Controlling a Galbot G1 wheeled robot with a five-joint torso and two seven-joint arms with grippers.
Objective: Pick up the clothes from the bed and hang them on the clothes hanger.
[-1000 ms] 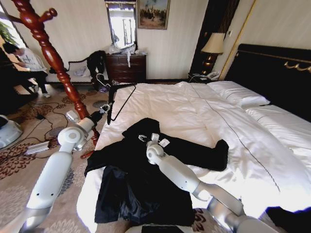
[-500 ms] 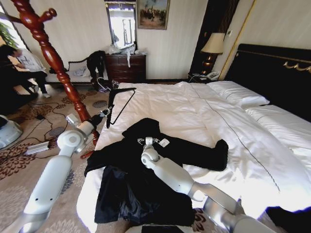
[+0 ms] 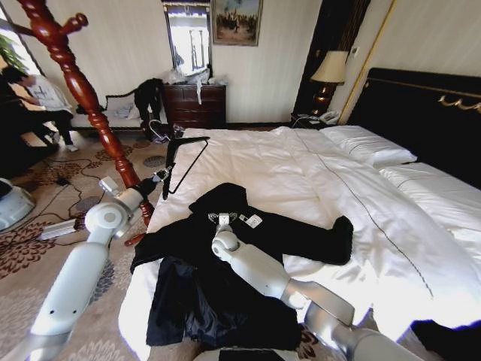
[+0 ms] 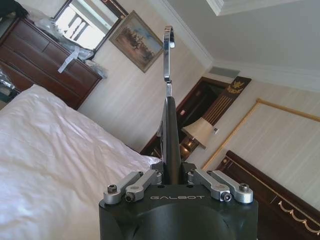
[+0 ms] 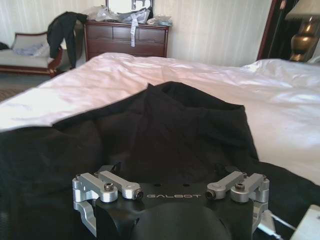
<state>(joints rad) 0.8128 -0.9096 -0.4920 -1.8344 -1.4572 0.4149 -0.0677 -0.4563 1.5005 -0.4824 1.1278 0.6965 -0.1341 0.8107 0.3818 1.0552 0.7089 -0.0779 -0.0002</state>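
The clothes, a large black coat (image 3: 225, 278), lie spread on the near left part of the bed (image 3: 301, 165), with a small white tag (image 3: 254, 221) by the collar. My right gripper (image 3: 223, 219) hovers low over the collar area, open, and the coat (image 5: 165, 120) fills the space ahead of it. My left gripper (image 3: 164, 177) is at the bed's left edge, shut on a black triangular coat hanger (image 3: 188, 154) with a chrome hook (image 4: 168, 55). The clothes hanger, a reddish-brown turned-wood stand (image 3: 83, 90), rises on the left, just behind the left arm.
A dark dresser (image 3: 195, 105) and a sofa (image 3: 113, 113) line the far wall. Cables and a power strip (image 3: 56, 228) lie on the patterned carpet left of the bed. A lamp (image 3: 329, 71) stands by the black headboard (image 3: 428, 113). A person sits at the far left.
My right gripper has slid left over the coat toward its collar. The left gripper has tilted the black hanger.
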